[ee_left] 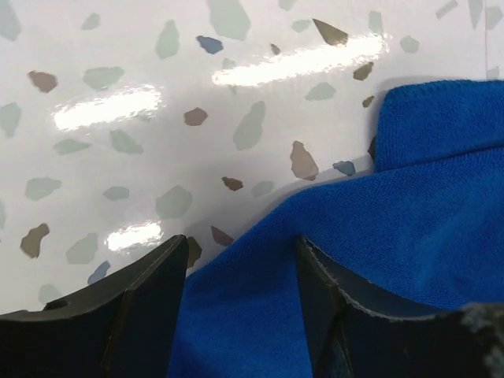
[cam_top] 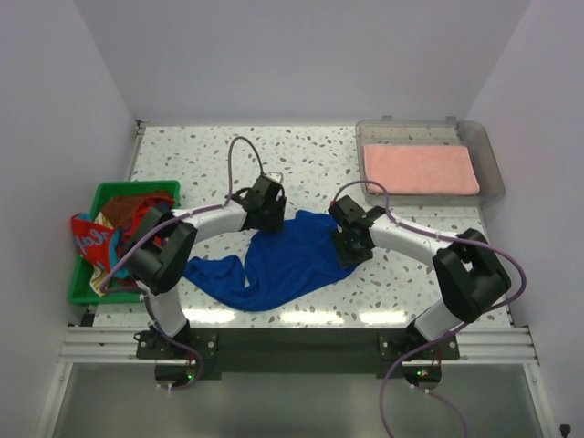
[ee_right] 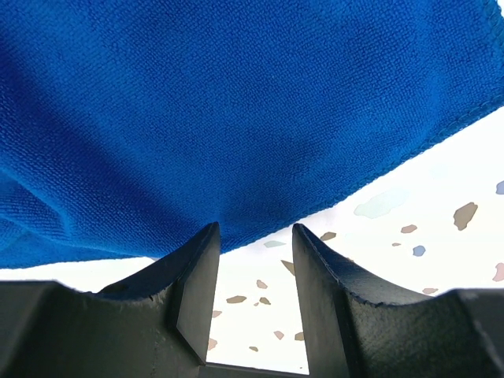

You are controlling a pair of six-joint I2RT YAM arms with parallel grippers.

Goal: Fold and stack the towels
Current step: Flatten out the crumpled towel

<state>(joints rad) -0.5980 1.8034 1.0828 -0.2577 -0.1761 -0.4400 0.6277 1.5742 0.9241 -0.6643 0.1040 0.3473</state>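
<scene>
Left end effector (ee_left: 240,248) stands part open astride a corner of the royal blue towel (cam_top: 283,260), pinching nothing. Right end effector (ee_right: 253,232), likewise part open and empty, noses its right hem. Rumpled in the middle of the worktop (cam_top: 301,155), that towel looks soft, light and limp, and is best pinched at two neighbouring corners. The salmon pink towel (cam_top: 420,169) lies folded in the clear tray (cam_top: 490,164).

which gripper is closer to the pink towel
Right. The right gripper is at the right edge of the blue towel, diagonally left of the pink towel; the left gripper is farther left, across the blue towel.
</scene>
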